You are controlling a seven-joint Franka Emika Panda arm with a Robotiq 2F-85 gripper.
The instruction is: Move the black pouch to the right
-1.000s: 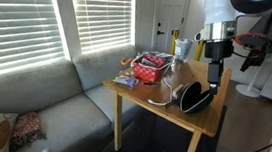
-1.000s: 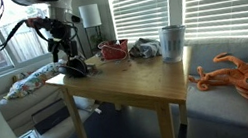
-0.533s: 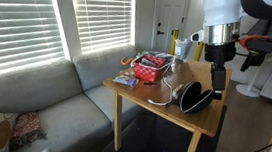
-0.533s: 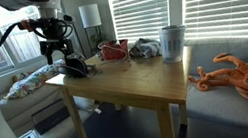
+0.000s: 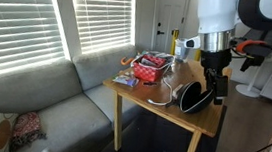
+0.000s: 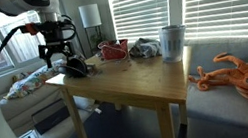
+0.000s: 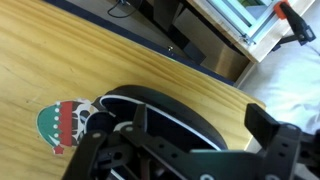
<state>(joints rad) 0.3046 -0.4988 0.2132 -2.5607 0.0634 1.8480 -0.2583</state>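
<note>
Sofa [image 5: 43,102] and slatted blinds [image 5: 21,20] fill the room behind a wooden counter [image 5: 139,94]. In an exterior view an orange octopus toy [image 6: 241,73] lies on the cushions. The arm [image 5: 216,28] stands over one corner of the counter. Its gripper [image 5: 213,86] hangs low over the pouch [image 5: 196,97]. In the wrist view its fingers are spread wide to either side of the pouch; whether they touch it cannot be told. The pouch gapes open by the counter's edge, near that corner. Farther along the counter stand a red container [image 5: 152,70] and a pale canister [image 6: 171,43]. A small round red-and-green patch [image 7: 65,122] lies on the wood just beside the pouch.
</note>
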